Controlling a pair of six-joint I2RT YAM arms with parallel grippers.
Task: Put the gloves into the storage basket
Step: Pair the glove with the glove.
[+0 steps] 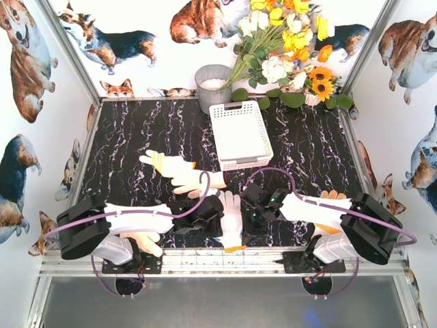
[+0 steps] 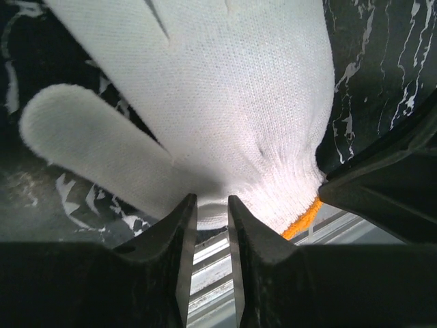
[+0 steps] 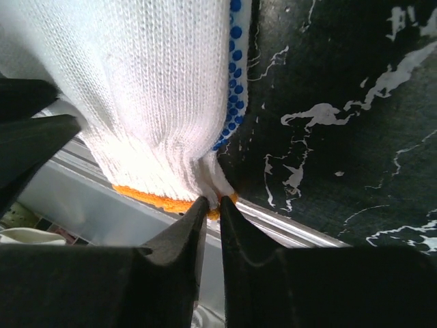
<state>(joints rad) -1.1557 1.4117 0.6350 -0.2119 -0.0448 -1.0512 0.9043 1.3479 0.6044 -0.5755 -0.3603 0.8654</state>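
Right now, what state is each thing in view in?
Storage basket: upright, no glove inside.
Blue-dotted glove: lying flat, cuff pinched.
Left gripper: shut on that glove's edge.
Right gripper: shut on its orange cuff.
Cream gloves: lying loose, outside basket.
Metal bucket: upright.

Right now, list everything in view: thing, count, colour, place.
storage basket: one, white lattice, far centre, nothing visible inside
loose gloves: apparently two, cream, one yellow-cuffed, overlapping left of centre
centre glove: one, white, orange cuff, blue dots underneath, near edge
bucket: one, grey, behind the basket
flowers: one bunch, yellow, white, orange, far right
table: one, black marbled
glove-like fabric: white and cream, on the table beside both arms
left claw: black, closed on the centre glove's edge near the cuff
right claw: black, pinching its cuff
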